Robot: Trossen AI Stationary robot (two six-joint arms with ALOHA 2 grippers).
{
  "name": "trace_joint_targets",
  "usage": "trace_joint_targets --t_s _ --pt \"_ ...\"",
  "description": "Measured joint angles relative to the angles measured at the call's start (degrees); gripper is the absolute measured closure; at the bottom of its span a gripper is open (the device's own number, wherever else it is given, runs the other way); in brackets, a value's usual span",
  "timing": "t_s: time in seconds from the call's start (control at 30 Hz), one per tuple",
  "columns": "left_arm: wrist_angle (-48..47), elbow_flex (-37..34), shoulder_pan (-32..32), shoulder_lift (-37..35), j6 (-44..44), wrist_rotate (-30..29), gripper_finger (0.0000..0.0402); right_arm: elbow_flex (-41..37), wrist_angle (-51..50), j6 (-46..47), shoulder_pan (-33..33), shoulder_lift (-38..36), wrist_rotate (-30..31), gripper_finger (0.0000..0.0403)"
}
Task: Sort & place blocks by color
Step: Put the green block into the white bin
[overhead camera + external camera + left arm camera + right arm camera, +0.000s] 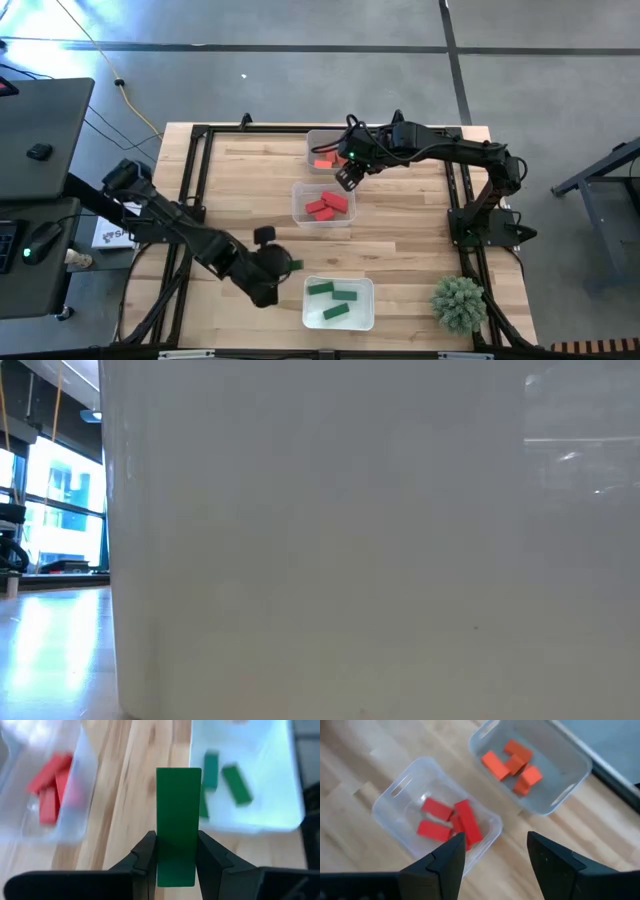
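Green bar (175,820) clamped in left pincer (175,857), right pincer (492,852) agape.

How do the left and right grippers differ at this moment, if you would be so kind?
The left gripper is shut on a green block; the right gripper is open and empty. The left is beside the tray of green blocks; the right is above the tray of red blocks. Both have dark fingers.

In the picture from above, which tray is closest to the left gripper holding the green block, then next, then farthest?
From the left gripper:
1. Tray with green blocks, right beside it.
2. Tray with deep red blocks, mid-table.
3. Tray with orange-red blocks, at the far edge.
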Motion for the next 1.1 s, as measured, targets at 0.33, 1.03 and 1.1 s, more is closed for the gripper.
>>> trace_joint_targets --t_s 0.33,1.03,1.1 --pt "21.8 0.1 4.9 1.4 13.2 12.2 0.0329 0.0 2.0 -2.0 -1.2 0.0 3.4 0.0201" --pt "36.7 0.0 16.5 13.9 6.6 38.2 0.0329 0.0 9.2 -26.3 -13.2 0.0 -2.4 0.0201" --pt "36.6 0.0 17.6 14.3 6.6 38.2 0.0329 0.0 9.4 -28.1 -14.7 0.0 -2.5 0.0201"
